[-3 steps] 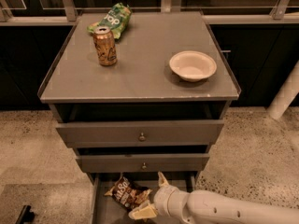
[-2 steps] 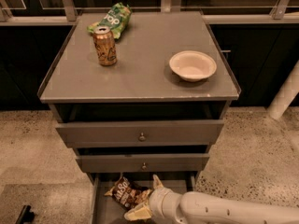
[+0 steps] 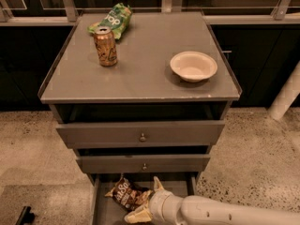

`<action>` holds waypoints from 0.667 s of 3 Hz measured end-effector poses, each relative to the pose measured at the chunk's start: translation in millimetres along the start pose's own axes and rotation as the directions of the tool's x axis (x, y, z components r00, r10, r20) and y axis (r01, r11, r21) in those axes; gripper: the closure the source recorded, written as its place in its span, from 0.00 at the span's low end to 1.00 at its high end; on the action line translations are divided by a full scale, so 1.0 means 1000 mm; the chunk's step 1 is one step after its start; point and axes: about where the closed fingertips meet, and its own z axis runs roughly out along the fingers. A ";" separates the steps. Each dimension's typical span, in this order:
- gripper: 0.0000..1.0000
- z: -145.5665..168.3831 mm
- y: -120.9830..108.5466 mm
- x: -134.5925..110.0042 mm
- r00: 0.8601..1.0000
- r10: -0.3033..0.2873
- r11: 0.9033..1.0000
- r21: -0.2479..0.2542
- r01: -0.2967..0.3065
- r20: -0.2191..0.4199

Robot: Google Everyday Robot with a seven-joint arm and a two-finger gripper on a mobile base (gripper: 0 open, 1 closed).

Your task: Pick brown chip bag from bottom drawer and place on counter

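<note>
The brown chip bag [image 3: 124,194] lies crumpled in the open bottom drawer [image 3: 104,210], toward its back left. My gripper [image 3: 146,200] reaches into the drawer from the right on a white arm. It is open, with one finger pointing up toward the drawer above and the other pointing down-left. The bag's right end sits between the fingers. The counter [image 3: 140,69] is the grey cabinet top above.
On the counter stand an orange can [image 3: 105,46], a green chip bag [image 3: 112,20] at the back left, and a white bowl [image 3: 193,65] at the right. Two knobbed drawers [image 3: 142,136] sit slightly open above the bottom one. Speckled floor surrounds the cabinet.
My gripper has moved left and slightly down inside the bottom drawer, closing in on the brown chip bag's right end. The bag has not visibly moved.
</note>
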 end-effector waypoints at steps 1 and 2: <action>0.00 0.017 0.001 0.006 0.999 -0.033 0.999 -0.007 0.033 0.022; 0.00 0.049 0.005 0.019 0.999 -0.033 0.999 -0.039 0.034 0.036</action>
